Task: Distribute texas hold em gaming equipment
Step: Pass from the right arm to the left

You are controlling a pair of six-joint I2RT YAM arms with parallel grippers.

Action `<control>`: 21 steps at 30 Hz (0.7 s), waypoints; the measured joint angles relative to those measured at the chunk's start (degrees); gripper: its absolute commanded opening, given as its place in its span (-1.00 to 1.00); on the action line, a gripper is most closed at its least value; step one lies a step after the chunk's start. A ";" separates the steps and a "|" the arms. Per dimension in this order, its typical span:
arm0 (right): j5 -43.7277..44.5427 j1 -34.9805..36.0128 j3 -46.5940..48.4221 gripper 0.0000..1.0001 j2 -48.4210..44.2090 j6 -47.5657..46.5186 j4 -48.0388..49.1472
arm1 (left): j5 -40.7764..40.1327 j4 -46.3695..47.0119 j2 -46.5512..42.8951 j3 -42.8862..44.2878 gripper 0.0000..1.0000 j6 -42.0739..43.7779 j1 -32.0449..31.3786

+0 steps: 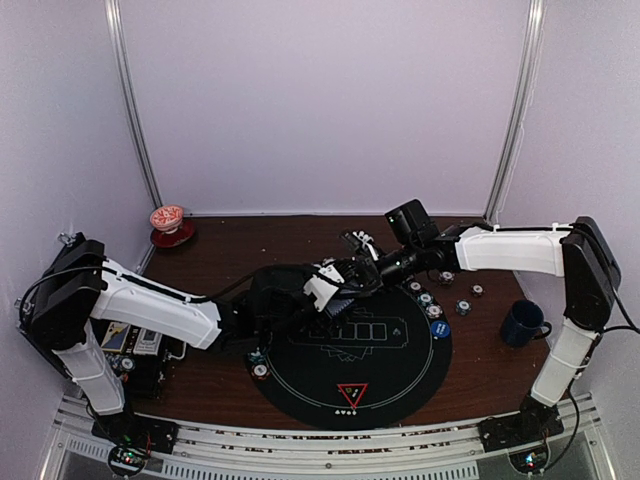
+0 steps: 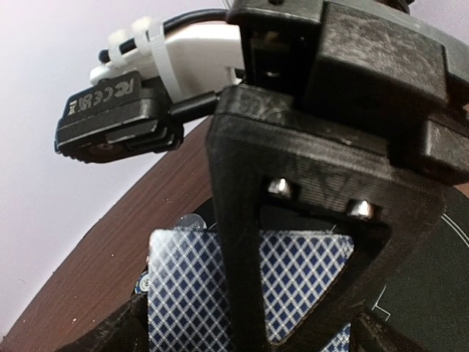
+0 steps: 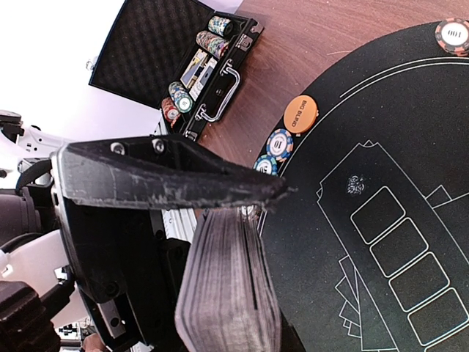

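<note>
The right tool [image 3: 249,213] is clamped on the deck of cards [image 3: 227,286], held edge-on above the black mat [image 3: 388,132] on the counter [image 3: 315,44]. The left tool [image 2: 249,337] sits right against it, its fingers [image 2: 110,334] flanking the blue-lattice top card [image 2: 183,286]. I cannot tell whether they pinch it.

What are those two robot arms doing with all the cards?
They are setting up a poker game. The right gripper is clamped on a deck of cards above the round black mat. The left gripper sits right at the deck's top card, its fingers wide on either side; whether it grips the card is unclear. A few chips lie along the mat's edge, and a red triangle marker lies on it.
</note>
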 measured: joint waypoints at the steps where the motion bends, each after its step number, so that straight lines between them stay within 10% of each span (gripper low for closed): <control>1: -0.02 0.02 0.00 -0.92 0.00 0.00 0.00 | 0.02 -0.02 0.00 0.00 0.69 -0.04 0.04; 21: 0.48 0.22 0.00 -0.44 0.09 -0.15 -0.31 | 1.16 -0.13 0.33 0.04 0.00 -0.92 0.20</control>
